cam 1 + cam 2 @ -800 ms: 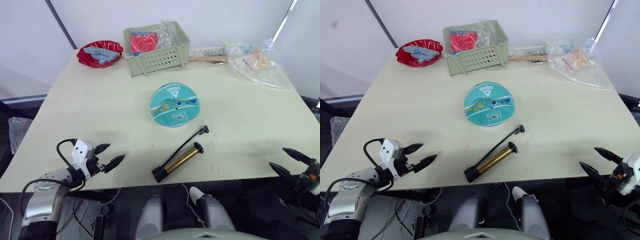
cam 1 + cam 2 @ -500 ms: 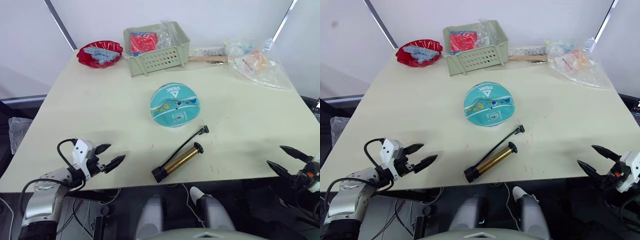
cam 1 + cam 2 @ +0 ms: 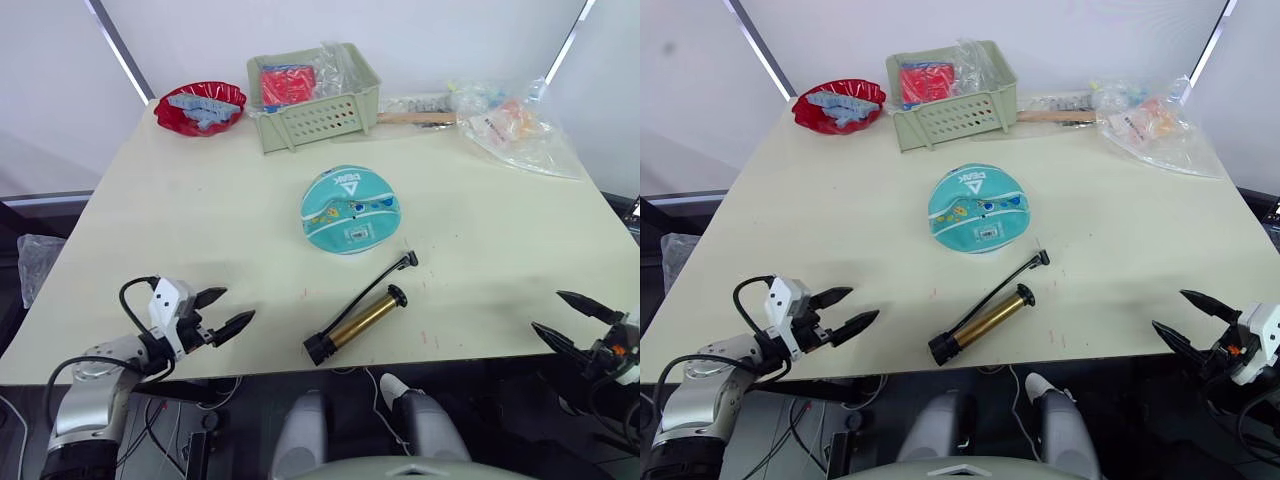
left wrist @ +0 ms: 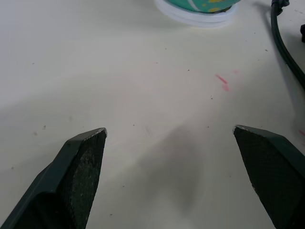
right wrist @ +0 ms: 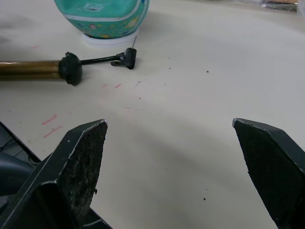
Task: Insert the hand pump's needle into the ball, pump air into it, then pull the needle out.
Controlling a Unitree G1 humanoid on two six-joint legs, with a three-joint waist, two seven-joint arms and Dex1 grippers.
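One ball at counter centre, on white ring. Hand pump lies at ball's 6 o'clock, hose tip with needle just beside ball. Left tool at 8 o'clock, spread wide, empty. Right tool at 4 o'clock off counter edge, spread wide, empty. Basket at 12 o'clock.

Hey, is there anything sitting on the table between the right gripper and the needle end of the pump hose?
Nothing visible does. Bare table lies between the open right gripper and the needle, which lies close to the ball.
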